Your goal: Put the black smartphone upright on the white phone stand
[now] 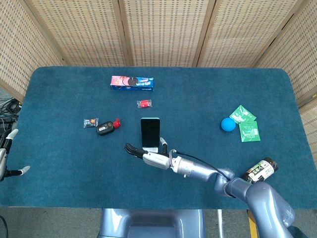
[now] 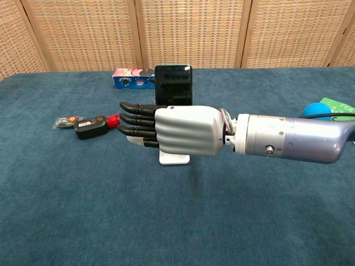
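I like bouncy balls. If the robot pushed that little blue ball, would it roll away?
Probably yes. The blue ball looks round and sits loose on the flat table, so a nudge should set it rolling. The carpet-like blue cover may slow it soon. The green packets right beside it might stop it on that side.
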`<act>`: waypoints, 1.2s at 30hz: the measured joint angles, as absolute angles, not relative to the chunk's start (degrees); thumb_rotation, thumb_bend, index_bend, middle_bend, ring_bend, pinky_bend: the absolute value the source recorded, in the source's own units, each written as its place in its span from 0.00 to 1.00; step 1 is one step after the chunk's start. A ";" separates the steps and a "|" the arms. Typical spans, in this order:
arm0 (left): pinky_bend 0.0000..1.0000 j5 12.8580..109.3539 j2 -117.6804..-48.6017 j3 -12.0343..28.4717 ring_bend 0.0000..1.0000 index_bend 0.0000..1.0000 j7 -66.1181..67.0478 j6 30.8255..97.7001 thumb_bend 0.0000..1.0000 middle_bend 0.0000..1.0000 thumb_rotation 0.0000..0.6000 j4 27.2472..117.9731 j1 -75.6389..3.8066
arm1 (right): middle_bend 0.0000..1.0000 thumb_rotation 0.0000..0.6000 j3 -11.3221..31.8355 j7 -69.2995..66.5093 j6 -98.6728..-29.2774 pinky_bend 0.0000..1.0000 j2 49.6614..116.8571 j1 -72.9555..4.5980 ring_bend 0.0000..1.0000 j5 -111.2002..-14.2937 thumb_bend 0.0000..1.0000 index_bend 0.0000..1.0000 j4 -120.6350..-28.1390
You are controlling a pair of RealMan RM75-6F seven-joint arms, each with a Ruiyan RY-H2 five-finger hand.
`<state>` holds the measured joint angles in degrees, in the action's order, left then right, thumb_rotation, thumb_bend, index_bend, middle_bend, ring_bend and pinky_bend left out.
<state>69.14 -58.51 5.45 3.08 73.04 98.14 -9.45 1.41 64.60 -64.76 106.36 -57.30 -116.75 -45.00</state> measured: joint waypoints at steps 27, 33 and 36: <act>0.00 76.74 -56.49 4.06 0.00 0.00 -0.31 78.87 0.00 0.00 1.00 100.89 -6.99 | 0.00 1.00 3.71 41.75 -81.48 0.00 81.43 -42.34 0.00 -101.50 0.00 0.00 -74.90; 0.00 78.64 -56.52 3.61 0.00 0.00 -0.64 80.71 0.00 0.00 1.00 101.05 -6.18 | 0.00 1.00 3.98 31.71 -82.43 0.00 73.48 -32.16 0.00 -85.63 0.00 0.00 -93.19; 0.00 79.74 -56.52 3.26 0.00 0.00 -0.96 81.91 0.00 0.00 1.00 101.04 -5.53 | 0.00 1.00 3.37 27.54 -84.22 0.00 71.08 -26.33 0.00 -82.24 0.00 0.00 -96.47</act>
<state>79.74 -56.52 3.26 -0.96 81.91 101.04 -5.53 3.37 27.54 -84.22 71.08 -26.33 -82.24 -96.47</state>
